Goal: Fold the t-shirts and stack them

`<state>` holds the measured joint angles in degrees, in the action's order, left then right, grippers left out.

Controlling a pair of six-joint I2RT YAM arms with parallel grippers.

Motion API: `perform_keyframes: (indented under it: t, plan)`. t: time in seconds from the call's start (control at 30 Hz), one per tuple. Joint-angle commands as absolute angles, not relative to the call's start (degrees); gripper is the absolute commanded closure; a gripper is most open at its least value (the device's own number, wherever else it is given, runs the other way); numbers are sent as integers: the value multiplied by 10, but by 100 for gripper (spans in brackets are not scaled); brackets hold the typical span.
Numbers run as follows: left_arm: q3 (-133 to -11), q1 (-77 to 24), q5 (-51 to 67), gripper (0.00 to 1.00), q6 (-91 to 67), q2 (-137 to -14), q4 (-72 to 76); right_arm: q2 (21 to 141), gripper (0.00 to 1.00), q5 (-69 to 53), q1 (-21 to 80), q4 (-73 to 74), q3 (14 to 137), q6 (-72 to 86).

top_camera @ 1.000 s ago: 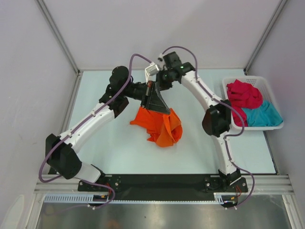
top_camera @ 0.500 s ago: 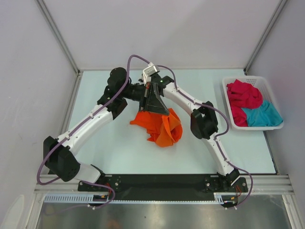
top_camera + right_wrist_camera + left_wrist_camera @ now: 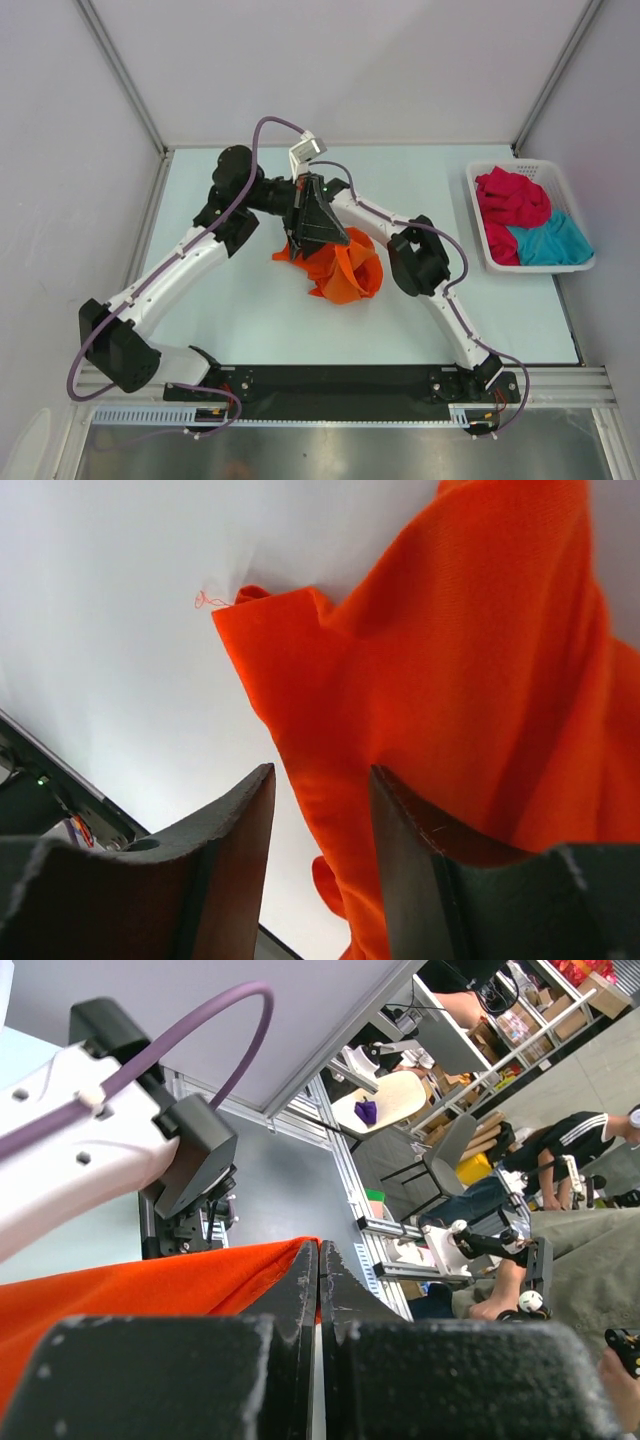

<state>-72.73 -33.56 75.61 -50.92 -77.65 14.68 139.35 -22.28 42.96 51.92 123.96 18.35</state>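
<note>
We judge nothing folded yet: the red shirt (image 3: 510,195) and teal shirt (image 3: 555,240) lie bunched in the basket (image 3: 540,268), and the orange shirt (image 3: 345,268) sits crumpled mid desk (image 3: 250,300). Our left fingers (image 3: 300,1300) pinch its edge; our right fingers (image 3: 245,820) stand open beside the cloth. The heap runs roughly left-right, and we cannot tell where the collar points.

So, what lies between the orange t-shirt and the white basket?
In the top view, only the right arm's black elbow stands between the orange t-shirt and the basket; the table there is otherwise bare.
</note>
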Motion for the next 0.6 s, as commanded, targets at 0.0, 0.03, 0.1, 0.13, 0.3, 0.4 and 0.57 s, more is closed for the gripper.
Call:
perform_keyframes:
  t: [0.0, 0.03, 0.1, 0.13, 0.3, 0.4, 0.57]
  plan:
    - [-715, -329, 760, 100, -490, -745, 175, 1423, 51, -226, 446, 523, 1248, 176]
    - [-711, -325, 760, 100, -490, -744, 175, 1431, 51, -226, 449, 524, 1249, 175]
    - [-707, -322, 760, 100, -490, -737, 175, 1437, 51, -227, 455, 525, 1246, 176]
    - [-703, -318, 761, 100, -490, -736, 176, 1441, 51, -226, 456, 525, 1245, 176]
    - [-693, -309, 762, 100, -490, -726, 178, 1450, 52, -221, 461, 527, 1239, 175]
    - [-686, -303, 761, 100, -492, -717, 178, 1449, 62, -221, 461, 523, 1233, 174]
    - [-674, -291, 760, 100, -498, -699, 181, 1447, 85, -225, 459, 512, 1233, 174]
